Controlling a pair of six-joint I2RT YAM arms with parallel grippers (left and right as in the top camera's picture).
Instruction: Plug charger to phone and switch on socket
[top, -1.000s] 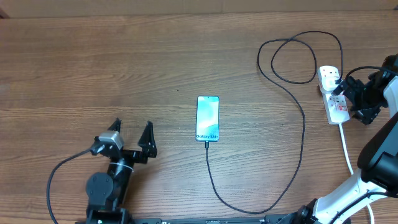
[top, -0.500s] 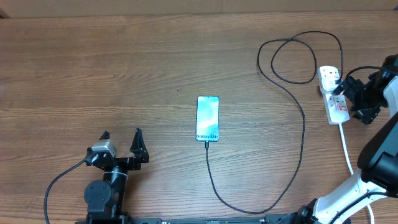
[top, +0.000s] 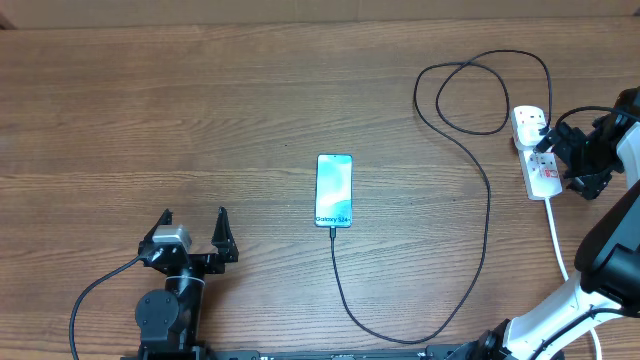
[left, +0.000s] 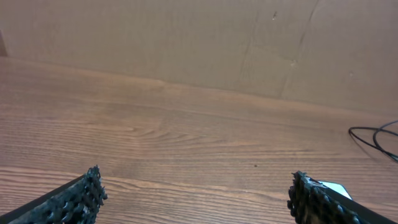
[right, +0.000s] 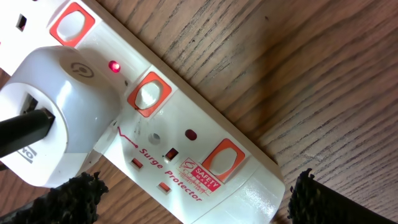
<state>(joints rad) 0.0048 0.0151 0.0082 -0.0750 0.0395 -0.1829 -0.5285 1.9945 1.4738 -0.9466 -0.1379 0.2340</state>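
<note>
Phone (top: 334, 190): slim rectangle, light blue screen with a dark rim, "Galaxy S24+" printed near its lower end. It lies flat near the middle of the table (top: 200, 100), long side running away from the robot.

Charger (top: 487, 200): long thin black cable. Its small tip meets the bottom edge of the phone. From there it runs toward the robot, curves right, climbs the right half of the table and makes a loop at the far right before reaching the socket. Its other end enters a white rounded adapter (right: 62, 118) seated in the strip, seen close in the right wrist view.

Socket (top: 536, 153): white elongated power strip at the far right edge of the table. The right wrist view shows three square switches framed in orange-red along its face, the words "Surge Protector", a small safety label, and a red light glowing beside the adapter; a second indicator further along looks dark. A thicker white cord (top: 556, 240) leaves its near end toward the robot.

Right gripper (top: 558, 158): just beside the socket, fingers spread wide to either side of the strip, holding nothing; contact with the strip cannot be told.

Left gripper (top: 193, 216): at the near left of the table, well apart from the phone, fingers wide apart and empty above bare wood. Its wrist view shows the tabletop and a brown cardboard wall (left: 186, 43) beyond
</note>
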